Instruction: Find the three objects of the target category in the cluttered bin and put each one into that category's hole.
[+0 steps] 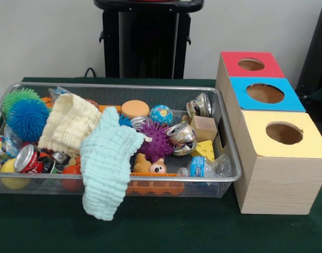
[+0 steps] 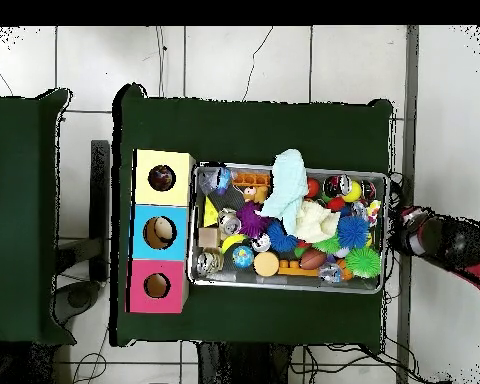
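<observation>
The bin (image 1: 230, 158) is a silver wire-mesh basket on the green table, also in the overhead view (image 2: 284, 168). It is full of clutter: crushed cans (image 1: 182, 138), a crushed plastic bottle (image 1: 205, 167), spiky balls (image 1: 156, 143) and a wooden cube (image 1: 204, 128). A mint cloth (image 1: 105, 158) hangs over its near rim. The hole (image 1: 284, 133) is in the yellow-topped box beside the bin, also in the overhead view (image 2: 162, 178). A red and black arm end (image 2: 429, 238) shows beyond the bin's far end from the boxes in the overhead view. The gripper is not clear there.
A blue-topped box (image 1: 290, 100) and a red-topped box (image 1: 271, 66) stand in a row behind the yellow one, each with a round hole. A cream cloth (image 1: 68, 124) covers part of the bin. The black pedestal (image 1: 145, 37) stands behind the table.
</observation>
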You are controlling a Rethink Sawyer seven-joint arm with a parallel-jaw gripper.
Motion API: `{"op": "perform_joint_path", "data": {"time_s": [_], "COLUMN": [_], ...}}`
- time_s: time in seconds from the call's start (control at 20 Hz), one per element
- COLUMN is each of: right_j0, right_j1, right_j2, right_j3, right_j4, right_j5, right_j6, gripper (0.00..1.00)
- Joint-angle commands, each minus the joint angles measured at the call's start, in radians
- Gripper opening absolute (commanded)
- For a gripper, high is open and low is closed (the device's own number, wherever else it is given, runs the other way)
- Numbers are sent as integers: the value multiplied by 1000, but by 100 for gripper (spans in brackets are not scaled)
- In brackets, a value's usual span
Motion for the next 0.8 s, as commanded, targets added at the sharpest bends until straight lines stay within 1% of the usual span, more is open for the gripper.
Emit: {"op": "perform_joint_path", "data": {"time_s": [0.05,0.2,0.4,0.55,0.8], "right_j0": [69,105,144,158,165], "right_j1": [43,10,-33,-36,-16], "right_j2": [20,-3,-36,-52,-70], "right_j3": [-40,11,58,54,16], "right_j4": [45,78,115,136,172], "right_j5": [45,37,40,46,80], "right_j6": [40,108,152,151,108], "gripper": [0,0,0,0,0]}}
